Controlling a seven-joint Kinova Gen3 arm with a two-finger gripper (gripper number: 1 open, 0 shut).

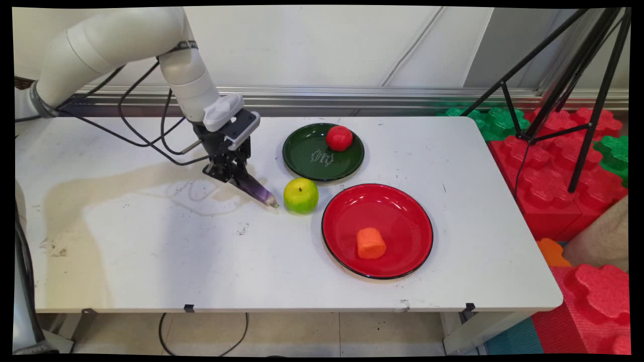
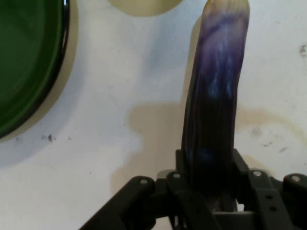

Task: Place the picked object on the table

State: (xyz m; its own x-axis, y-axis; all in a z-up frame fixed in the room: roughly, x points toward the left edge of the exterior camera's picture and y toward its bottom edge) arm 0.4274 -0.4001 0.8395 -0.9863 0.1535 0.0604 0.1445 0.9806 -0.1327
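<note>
- The gripper (image 1: 232, 173) pinches one end of a purple eggplant (image 1: 256, 189), low over the white table (image 1: 151, 251).
- The eggplant's tip lies just beside a green apple (image 1: 301, 196), near the green plate (image 1: 312, 156).

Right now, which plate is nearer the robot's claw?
The green plate, holding the red tomato. It sits closer to the gripper than the red plate, which lies beyond the apple.
</note>
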